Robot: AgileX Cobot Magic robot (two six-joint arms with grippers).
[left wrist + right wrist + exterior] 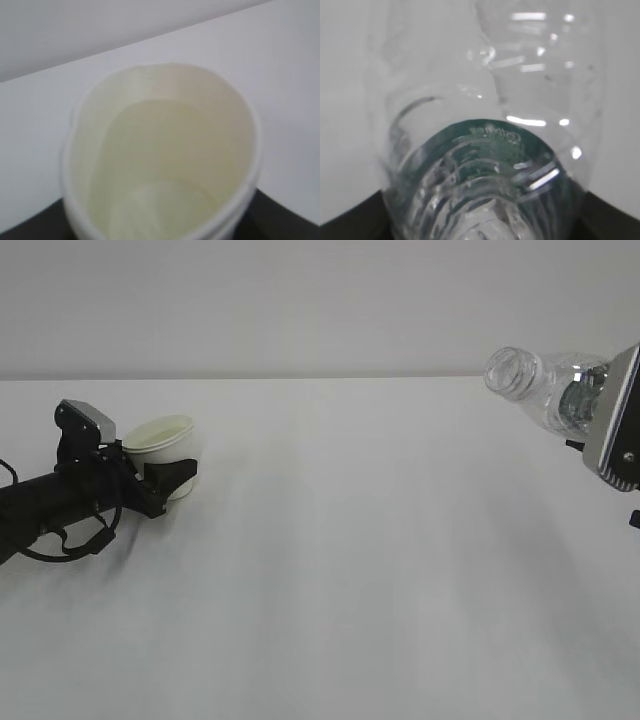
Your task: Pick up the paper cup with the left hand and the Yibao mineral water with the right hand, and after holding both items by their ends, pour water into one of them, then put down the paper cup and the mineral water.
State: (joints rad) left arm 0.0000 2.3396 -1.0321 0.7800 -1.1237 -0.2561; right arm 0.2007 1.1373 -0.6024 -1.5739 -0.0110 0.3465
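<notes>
In the exterior view I am seeing the left gripper lying low at the left of the white counter, its fingers closing around the lower part of the paper cup. The cup is tilting a little, its open mouth facing up and toward the camera. Far off at the right edge the right gripper is holding the water bottle in the air — the bottle is leaning over, its uncapped neck pointing up and to the left, well apart from the cup.

In the left wrist view I am looking straight into the cup; its pale cream inside is filling the picture and the rim looks squeezed slightly out of round. Dark gripper parts are showing at both bottom corners.

In the right wrist view the clear ribbed bottle is filling the frame, its green label band showing through the plastic — dark gripper edges are pressing in at either side of it.
</notes>
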